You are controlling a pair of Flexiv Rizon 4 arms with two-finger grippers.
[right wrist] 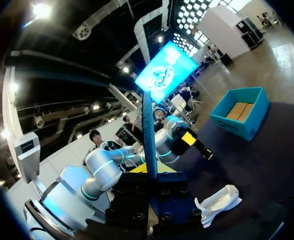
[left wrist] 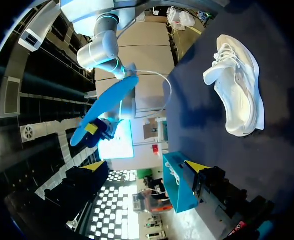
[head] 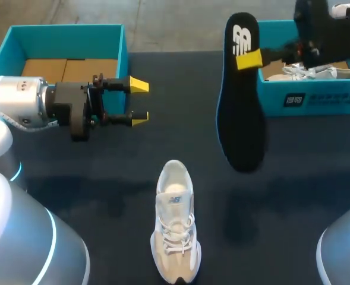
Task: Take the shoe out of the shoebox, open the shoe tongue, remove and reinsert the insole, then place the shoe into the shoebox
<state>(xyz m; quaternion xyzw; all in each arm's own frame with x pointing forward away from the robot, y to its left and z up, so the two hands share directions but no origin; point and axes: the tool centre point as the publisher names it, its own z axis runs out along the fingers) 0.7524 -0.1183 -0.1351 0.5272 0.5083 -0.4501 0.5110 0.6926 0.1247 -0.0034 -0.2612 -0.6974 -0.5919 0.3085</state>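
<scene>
Hanging black and blue-edged, the insole (head: 240, 119) is pinched by the right gripper (head: 249, 59) — left gripper (head: 139, 103) spread wide, touching nothing.

We see an off-white shoe (head: 175, 222) lower centre, black insole (head: 240, 119) w/ white logo & blue edge upper right, teal shoebox (head: 68, 28) w/ brown floor upper left, dark navy table (head: 91, 178).

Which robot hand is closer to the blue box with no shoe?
Left. Its open fingers are right beside that box; the right fingers hold the insole by the other box.
</scene>
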